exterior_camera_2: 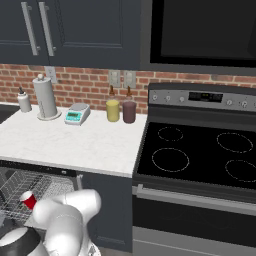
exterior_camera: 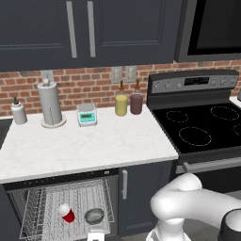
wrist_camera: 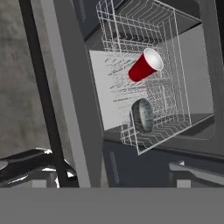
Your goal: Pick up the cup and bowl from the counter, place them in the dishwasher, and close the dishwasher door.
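Cup [wrist_camera: 145, 65] and bowl [wrist_camera: 142, 115] both lie in the dishwasher [exterior_camera: 70, 207] rack, and the pincer [wrist_camera: 111, 173] hangs wide and empty; now get under the dishwasher door [wrist_camera: 65, 87] edge and swing it up squarely, clear of the rack

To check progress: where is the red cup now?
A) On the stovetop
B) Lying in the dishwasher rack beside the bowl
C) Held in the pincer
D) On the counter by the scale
B: the red cup lies tipped in the wire rack, next to the bowl.
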Controlling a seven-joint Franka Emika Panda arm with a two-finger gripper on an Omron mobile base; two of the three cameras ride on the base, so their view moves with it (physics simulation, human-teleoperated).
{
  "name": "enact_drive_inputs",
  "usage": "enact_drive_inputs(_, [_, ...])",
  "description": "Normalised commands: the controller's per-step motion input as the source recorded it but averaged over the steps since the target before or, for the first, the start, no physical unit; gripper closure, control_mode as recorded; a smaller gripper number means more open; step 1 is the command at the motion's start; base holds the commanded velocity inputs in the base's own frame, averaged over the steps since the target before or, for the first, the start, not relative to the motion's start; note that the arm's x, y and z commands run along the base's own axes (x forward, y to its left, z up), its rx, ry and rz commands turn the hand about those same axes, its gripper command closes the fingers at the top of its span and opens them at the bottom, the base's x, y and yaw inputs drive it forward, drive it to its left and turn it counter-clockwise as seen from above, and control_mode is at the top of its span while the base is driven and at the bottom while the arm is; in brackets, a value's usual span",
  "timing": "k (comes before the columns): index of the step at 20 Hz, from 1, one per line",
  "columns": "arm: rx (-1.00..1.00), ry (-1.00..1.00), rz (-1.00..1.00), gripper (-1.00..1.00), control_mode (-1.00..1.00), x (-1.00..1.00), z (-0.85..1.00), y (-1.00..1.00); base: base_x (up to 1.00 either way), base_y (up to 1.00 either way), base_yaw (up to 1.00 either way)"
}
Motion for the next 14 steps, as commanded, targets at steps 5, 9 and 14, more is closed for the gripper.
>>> enact_drive_inputs(5, [-0.06, -0.17, 0.00, -1.00, -1.00, -0.01, -0.70, 0.34, 0.00, 0.00, 0.00])
enact_drive_inputs(9, [-0.05, -0.17, 0.00, -1.00, -1.00, -0.15, -0.16, 0.49, 0.00, 0.00, 0.00])
enact_drive_inputs(14, [-0.01, -0.09, 0.00, -1.00, -1.00, -0.27, 0.00, 0.49, 0.00, 0.00, 0.00])
